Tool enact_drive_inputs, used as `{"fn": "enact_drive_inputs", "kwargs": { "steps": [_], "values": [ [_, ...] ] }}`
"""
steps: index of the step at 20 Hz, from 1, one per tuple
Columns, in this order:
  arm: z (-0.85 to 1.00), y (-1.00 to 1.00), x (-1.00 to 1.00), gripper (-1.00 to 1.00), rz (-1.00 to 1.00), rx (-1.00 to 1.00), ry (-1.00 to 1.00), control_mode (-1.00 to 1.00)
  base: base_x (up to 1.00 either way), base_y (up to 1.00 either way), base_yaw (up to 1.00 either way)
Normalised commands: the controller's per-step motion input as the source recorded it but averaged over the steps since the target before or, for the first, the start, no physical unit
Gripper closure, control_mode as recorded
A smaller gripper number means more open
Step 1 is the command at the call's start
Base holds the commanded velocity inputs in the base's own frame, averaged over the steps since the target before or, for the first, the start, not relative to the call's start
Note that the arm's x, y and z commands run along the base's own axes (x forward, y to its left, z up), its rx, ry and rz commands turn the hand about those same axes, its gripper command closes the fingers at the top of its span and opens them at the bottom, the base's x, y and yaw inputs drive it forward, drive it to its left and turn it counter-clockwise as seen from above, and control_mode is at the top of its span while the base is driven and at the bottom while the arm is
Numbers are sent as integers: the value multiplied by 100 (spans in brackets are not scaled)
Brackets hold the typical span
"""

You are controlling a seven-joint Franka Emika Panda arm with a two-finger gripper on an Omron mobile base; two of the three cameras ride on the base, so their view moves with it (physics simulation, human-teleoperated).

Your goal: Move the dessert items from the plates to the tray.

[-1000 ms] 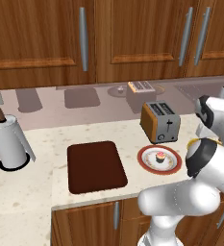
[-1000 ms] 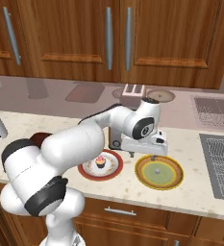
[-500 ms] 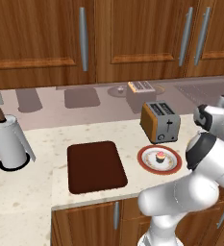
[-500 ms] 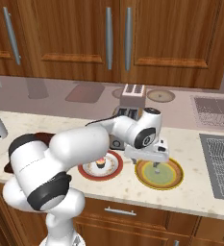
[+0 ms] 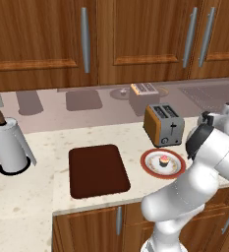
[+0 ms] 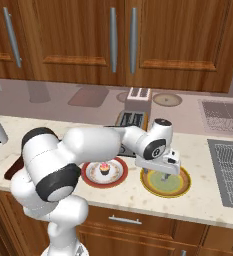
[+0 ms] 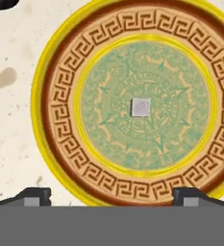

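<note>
Hand view: gripper (image 7: 111,194) hung with jaws spread wide above the yellow-green plate (image 7: 60,96).
A tiny pale cube (image 7: 141,107) sat square at its centre, no long axis; speckled countertop (image 7: 10,120) lay around.

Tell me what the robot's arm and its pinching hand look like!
The arm is made of fat, smooth white tubes joined by dark grey, almost black, round joints. One round cap near the wrist has a small pale mark. The gripper is a flat white bar with two little dark fingers, each with a grey tip. No cables show.
</note>
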Motion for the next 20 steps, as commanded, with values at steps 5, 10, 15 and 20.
{"fn": "enact_drive_inputs", "kwargs": {
  "steps": [5,10,15,20],
  "values": [
    [-18,-12,27,-100,-18,0,0,-100,0,0,0],
    [-18,-23,39,-100,-1,1,0,-100,0,0,0],
    [-24,-24,27,-100,0,0,0,-100,0,0,0],
    [-20,-24,17,-100,2,0,1,-100,0,0,0]
  ]
}}
